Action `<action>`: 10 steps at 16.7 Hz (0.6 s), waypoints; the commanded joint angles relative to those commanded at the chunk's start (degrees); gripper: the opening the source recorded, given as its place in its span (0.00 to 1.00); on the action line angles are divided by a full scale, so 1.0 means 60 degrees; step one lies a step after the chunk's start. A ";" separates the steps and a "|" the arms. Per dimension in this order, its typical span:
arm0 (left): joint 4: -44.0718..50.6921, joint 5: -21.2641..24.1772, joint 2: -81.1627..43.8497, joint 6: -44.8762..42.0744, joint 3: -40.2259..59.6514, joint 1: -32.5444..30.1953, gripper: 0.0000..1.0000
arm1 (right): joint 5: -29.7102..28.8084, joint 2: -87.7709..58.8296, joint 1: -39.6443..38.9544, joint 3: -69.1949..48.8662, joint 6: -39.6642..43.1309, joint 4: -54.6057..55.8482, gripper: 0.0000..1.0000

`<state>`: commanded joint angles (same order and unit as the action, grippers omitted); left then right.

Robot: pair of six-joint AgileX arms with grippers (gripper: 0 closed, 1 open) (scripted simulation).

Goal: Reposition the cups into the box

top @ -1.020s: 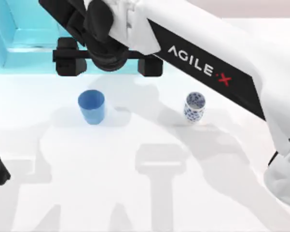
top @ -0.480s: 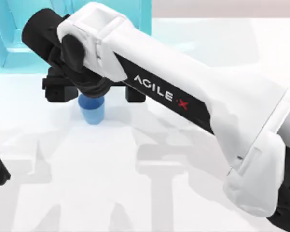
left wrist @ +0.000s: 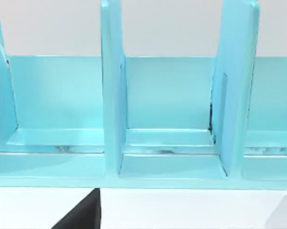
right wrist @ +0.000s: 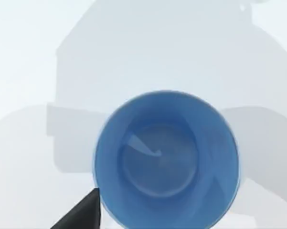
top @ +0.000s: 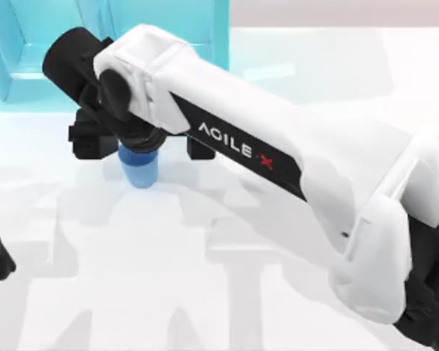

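While the right hand (top: 139,142) is settling directly above the blue cup (top: 139,170), its fingers are standing wide, straddling the rim and not yet closed. Compared with a second ago, the arm has swung over from the box side and dropped lower. Looking straight down, the wrist camera is showing the cup's open mouth. Beyond the hand, the turquoise box (top: 29,44) is waiting, its compartments empty. Left hand parked; its opening cannot be told.

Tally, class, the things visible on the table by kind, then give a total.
Plain solid blue cups: 1
Large turquoise divided boxes: 1
Total: 2
The right gripper hangs over the cup.
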<state>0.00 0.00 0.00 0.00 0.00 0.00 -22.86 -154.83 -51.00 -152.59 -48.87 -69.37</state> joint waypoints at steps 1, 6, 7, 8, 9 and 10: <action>0.0000 0.0000 0.0000 0.0000 0.0000 0.0000 1.00 | 0.0026 -0.0238 0.0095 0.0030 0.0097 0.0306 1.00; 0.0000 0.0000 0.0000 0.0000 0.0000 0.0000 1.00 | 0.0104 -0.0906 0.0367 0.0125 0.0375 0.1173 1.00; 0.0000 0.0000 0.0000 0.0000 0.0000 0.0000 1.00 | 0.0104 -0.0906 0.0367 0.0125 0.0375 0.1173 1.00; 0.0000 0.0000 0.0000 0.0000 0.0000 0.0000 1.00 | 0.0104 -0.0906 0.0367 0.0125 0.0375 0.1173 1.00; 0.0000 0.0000 0.0000 0.0000 0.0000 0.0000 1.00 | 0.0104 -0.0906 0.0367 0.0125 0.0375 0.1173 0.92; 0.0000 0.0000 0.0000 0.0000 0.0000 0.0000 1.00 | 0.0104 -0.0906 0.0367 0.0125 0.0375 0.1173 0.85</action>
<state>0.00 0.00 0.00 0.00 0.00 0.00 -22.23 -160.27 -48.79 -151.84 -46.63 -62.34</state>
